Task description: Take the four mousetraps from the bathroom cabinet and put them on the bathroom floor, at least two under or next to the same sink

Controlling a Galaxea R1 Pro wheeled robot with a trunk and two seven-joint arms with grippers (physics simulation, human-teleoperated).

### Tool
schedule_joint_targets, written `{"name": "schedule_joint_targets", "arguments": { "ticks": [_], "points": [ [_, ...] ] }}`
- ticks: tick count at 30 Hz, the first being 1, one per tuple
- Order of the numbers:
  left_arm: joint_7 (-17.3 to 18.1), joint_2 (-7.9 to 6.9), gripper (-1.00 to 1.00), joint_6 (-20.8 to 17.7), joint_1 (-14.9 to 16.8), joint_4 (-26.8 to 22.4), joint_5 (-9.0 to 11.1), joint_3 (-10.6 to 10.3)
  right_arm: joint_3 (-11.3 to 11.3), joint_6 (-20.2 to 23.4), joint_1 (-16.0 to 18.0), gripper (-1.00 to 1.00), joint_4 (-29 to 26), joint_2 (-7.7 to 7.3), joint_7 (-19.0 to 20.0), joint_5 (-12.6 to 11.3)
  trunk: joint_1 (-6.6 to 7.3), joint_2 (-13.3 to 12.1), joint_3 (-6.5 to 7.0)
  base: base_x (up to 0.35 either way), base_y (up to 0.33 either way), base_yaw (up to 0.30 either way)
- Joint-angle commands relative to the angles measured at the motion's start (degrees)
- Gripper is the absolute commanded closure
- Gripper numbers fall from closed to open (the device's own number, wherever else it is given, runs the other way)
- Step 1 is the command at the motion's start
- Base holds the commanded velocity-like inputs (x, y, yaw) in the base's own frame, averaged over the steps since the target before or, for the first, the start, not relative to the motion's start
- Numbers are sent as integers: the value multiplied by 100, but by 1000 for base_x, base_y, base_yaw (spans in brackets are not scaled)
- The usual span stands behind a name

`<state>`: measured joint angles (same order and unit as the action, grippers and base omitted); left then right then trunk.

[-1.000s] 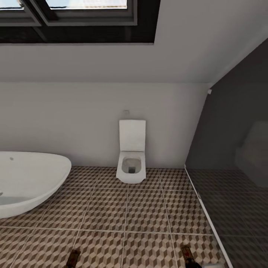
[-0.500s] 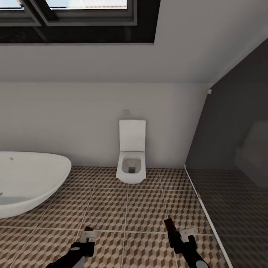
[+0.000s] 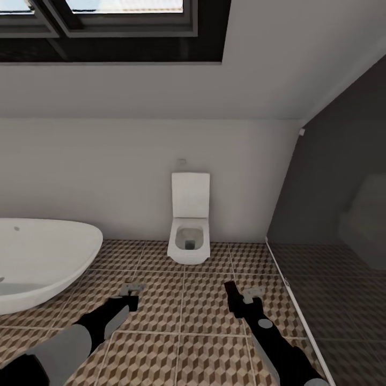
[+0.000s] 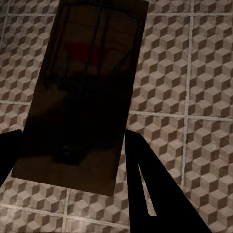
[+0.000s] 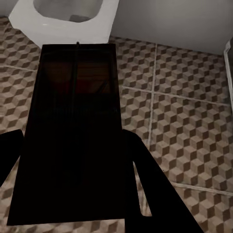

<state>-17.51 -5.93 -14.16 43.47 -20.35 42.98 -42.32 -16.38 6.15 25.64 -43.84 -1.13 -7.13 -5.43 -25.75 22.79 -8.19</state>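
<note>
Mousetraps are in both our grippers, one in each. Starting at the left of the head view, we see a white bathtub (image 3: 37, 262) standing on the patterned bathroom floor (image 3: 182, 300). Beside it our left gripper (image 3: 130, 295) reaches forward over the tiles. In the left wrist view its dark fingers (image 4: 145, 189) are closed on a mousetrap (image 4: 87, 92), a flat brown board with dark wire and a red spot, held above the floor and not touching it. In the middle, against the white wall, stands a white toilet (image 3: 188, 236) with its lid up. To the right of it our right gripper (image 3: 239, 300) is stretched forward too. The right wrist view shows it closed on a second mousetrap (image 5: 73, 131), very dark in shadow, with its far end pointing toward the toilet. At the far right a dark glass panel (image 3: 332, 214) meets the floor along a pale strip.
</note>
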Motion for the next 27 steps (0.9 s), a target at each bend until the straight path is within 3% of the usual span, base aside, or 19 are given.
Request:
{"name": "schedule_joint_targets", "arguments": {
  "ticks": [1, 5, 8, 20, 27],
  "points": [
    [54, 25, 100, 209, 11, 174, 24, -52, -44, 40, 17, 100, -8, 19, -122, -67, -4, 13, -13, 0, 0, 0],
    [631, 120, 100, 848, 19, 698, 19, -55, -42, 45, 33, 100, -4, 58, -323, -68, -4, 13, -13, 0, 0, 0],
    [799, 126, 100, 984, 20, 812, 18, -56, -41, 40, 36, 100, -6, 65, -382, -70, -4, 13, -13, 0, 0, 0],
    [889, 67, 100, 1474, 21, 875, 17, -65, -41, 45, 38, 100, -26, 66, -411, -72, -4, 13, -13, 0, 0, 0],
    [890, 73, 100, 1535, 21, 868, 17, -66, -35, 37, 38, 100, -75, 45, -412, -72, -4, 13, -13, 0, 0, 0]
  ]
}}
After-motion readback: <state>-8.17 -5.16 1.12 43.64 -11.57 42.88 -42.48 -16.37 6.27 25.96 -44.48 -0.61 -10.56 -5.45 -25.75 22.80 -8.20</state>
